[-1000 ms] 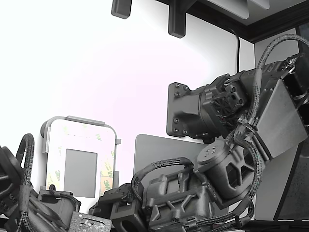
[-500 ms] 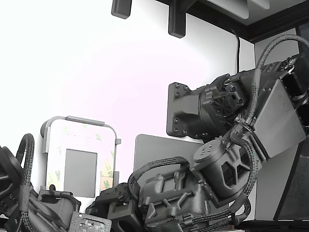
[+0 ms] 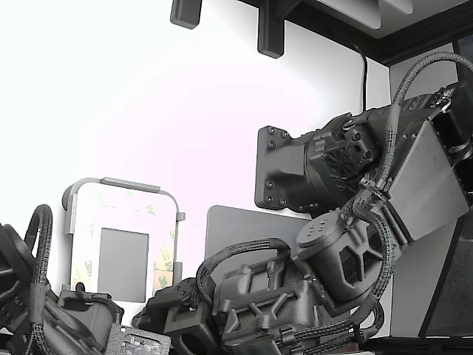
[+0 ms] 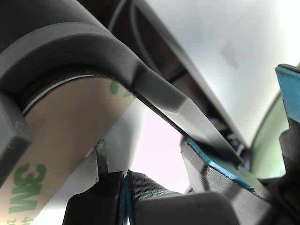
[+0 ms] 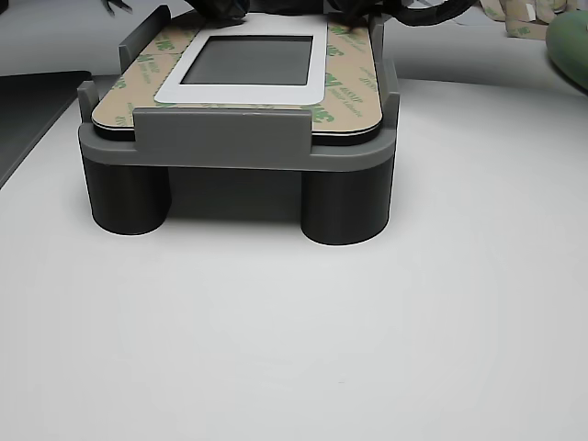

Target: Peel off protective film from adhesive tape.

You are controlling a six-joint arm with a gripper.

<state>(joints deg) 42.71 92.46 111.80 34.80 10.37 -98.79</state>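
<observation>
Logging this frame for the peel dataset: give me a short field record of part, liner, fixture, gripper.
part: white plate with grey square in its middle, lying flat
liner: protective film, tan with green 3M print, on the strips framing the square; none visibly lifted in the other view
fixture: grey holder on round legs, lips around the plate's edges
gripper: gripper close at the film's edge in the wrist view; tips look closed together, nothing seen between them
loose strips: tan printed pieces behind the holder, on the other view's right
</observation>
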